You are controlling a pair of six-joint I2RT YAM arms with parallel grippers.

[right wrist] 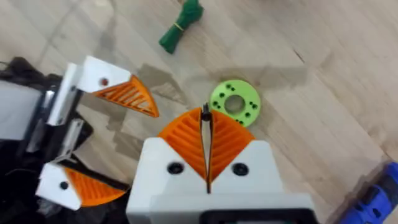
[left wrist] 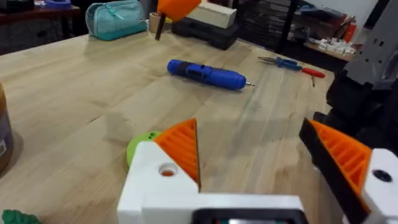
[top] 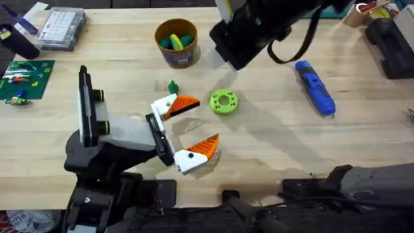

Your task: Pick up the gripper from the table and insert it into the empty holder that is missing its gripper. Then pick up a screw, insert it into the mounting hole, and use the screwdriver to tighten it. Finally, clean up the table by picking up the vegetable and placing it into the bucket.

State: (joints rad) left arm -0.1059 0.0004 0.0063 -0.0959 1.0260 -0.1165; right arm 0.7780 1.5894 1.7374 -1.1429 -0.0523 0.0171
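The left claw [top: 187, 133] is lying released low over the surface [top: 272, 149], gaping toward the lime-green perforated disc [top: 224, 101], while the right claw [right wrist: 207, 134] is hanging clenched on a small dark screw above that disc. The screw step seems to be in hand, with a mounting hole on the left claw still empty; a small green vegetable piece [top: 173, 87] is lying near the bucket [top: 176, 41], which is already holding greens. Next, the right claw should be inserting the screw into that hole; the blue screwdriver [top: 315, 86] is lying well apart.

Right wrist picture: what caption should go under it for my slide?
Shut right tool hovers over the green disc, beside the open left tool.
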